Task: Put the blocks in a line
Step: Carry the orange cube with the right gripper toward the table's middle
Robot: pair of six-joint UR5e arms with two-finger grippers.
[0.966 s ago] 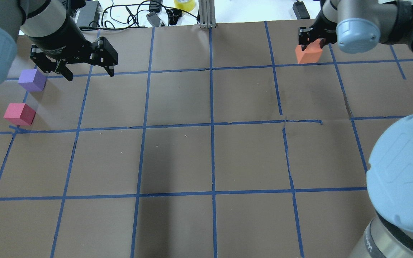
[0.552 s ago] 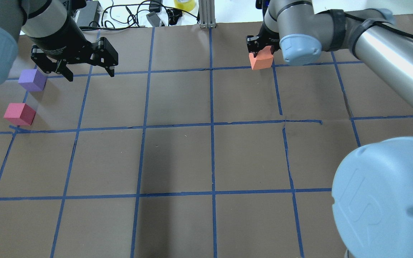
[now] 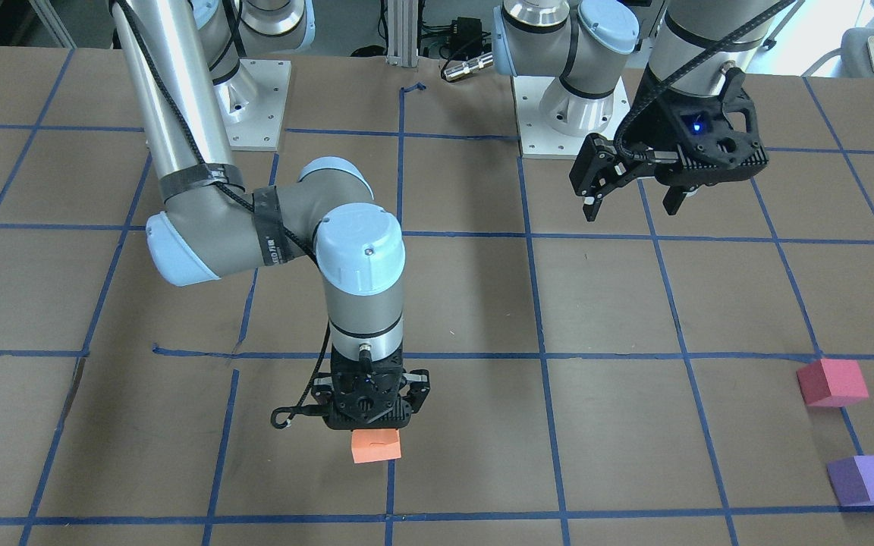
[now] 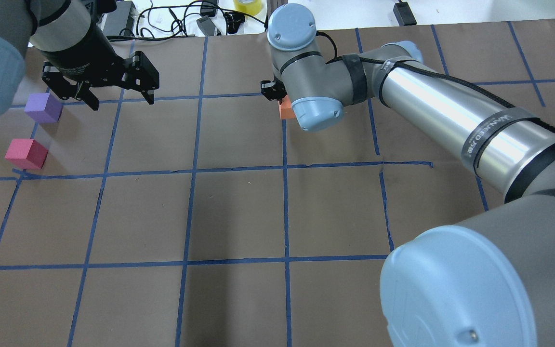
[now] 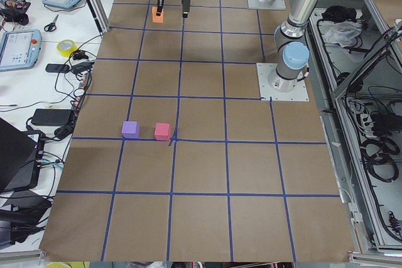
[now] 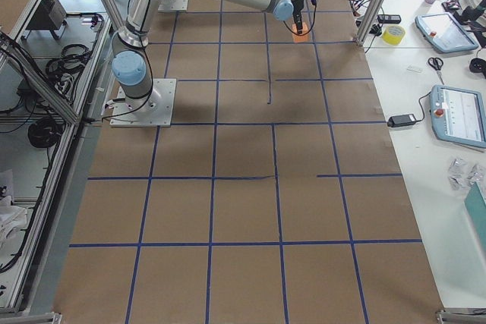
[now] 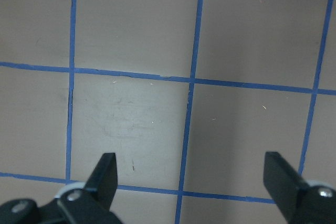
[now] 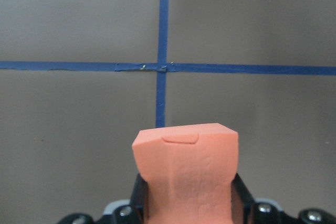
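The orange block (image 3: 376, 447) is clamped by the right gripper (image 3: 374, 432); the left gripper (image 4: 123, 102) is spread. Beyond the orange block, a tape roll (image 4: 247, 6) is seen.

No text reads clearly; white lettering on a black strap (image 4: 492, 130) is only partly legible.

Near the bench's left edge, toward its far side, the nearer block (image 4: 26, 153) lies close to the farther block (image 4: 44, 107), on its robot side and not touching it. The left hand (image 4: 122, 100) hangs just right of the farther block. The third block (image 3: 375, 446) sits in the right hand (image 3: 373, 432), near the middle of the far edge.
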